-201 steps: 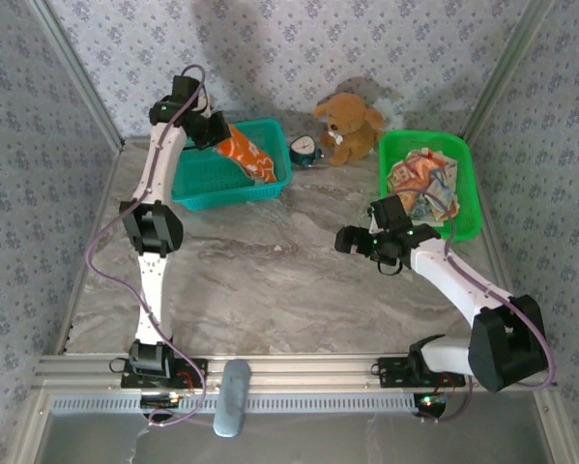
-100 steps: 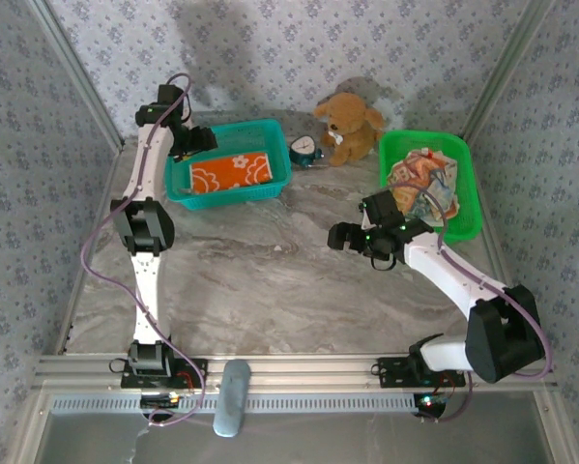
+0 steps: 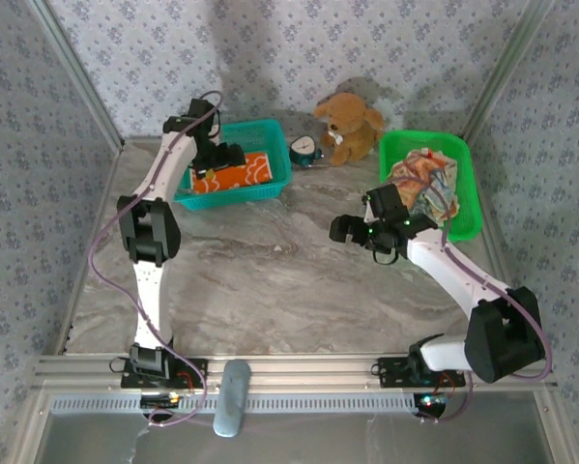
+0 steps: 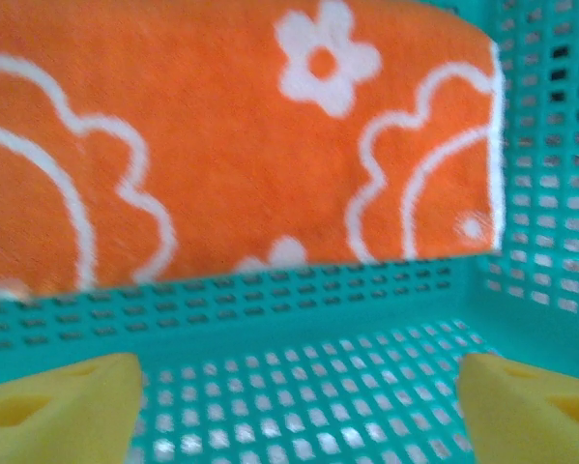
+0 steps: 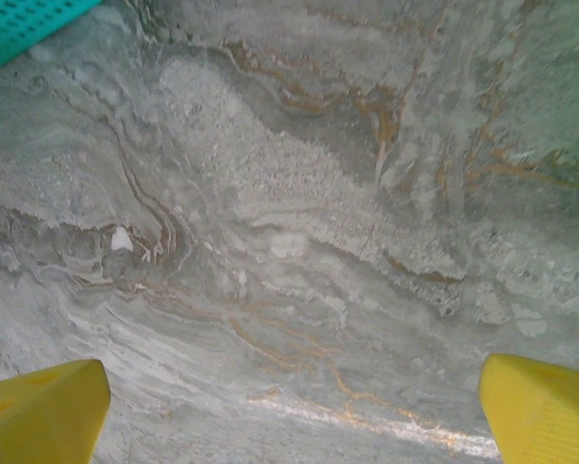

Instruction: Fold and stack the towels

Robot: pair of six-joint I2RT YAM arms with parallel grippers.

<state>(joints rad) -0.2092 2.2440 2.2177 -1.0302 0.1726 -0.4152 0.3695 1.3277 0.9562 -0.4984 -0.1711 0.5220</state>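
Observation:
A folded orange towel with white flowers [image 3: 243, 173] [image 4: 241, 145] lies flat in the teal basket [image 3: 270, 184] [image 4: 270, 300] at the back left. My left gripper [image 3: 225, 160] [image 4: 294, 416] hovers over the basket's near side, open, with nothing between its yellow fingertips [image 4: 57, 406]. Crumpled printed towels [image 3: 422, 184] are heaped in the green basket [image 3: 463, 208] at the back right. My right gripper [image 3: 340, 232] [image 5: 289, 416] hangs open over bare marble table [image 5: 289, 242], left of the green basket, holding nothing.
A brown plush toy [image 3: 349, 124] and a small clock-like object [image 3: 305, 149] sit between the two baskets at the back. A corner of the teal basket [image 5: 18, 24] shows in the right wrist view. Patterned walls close in the table on three sides.
My left gripper opened and let go of the orange towel, which now lies flat in the teal basket; the gripper then swung back over it. The right gripper drifted slightly back.

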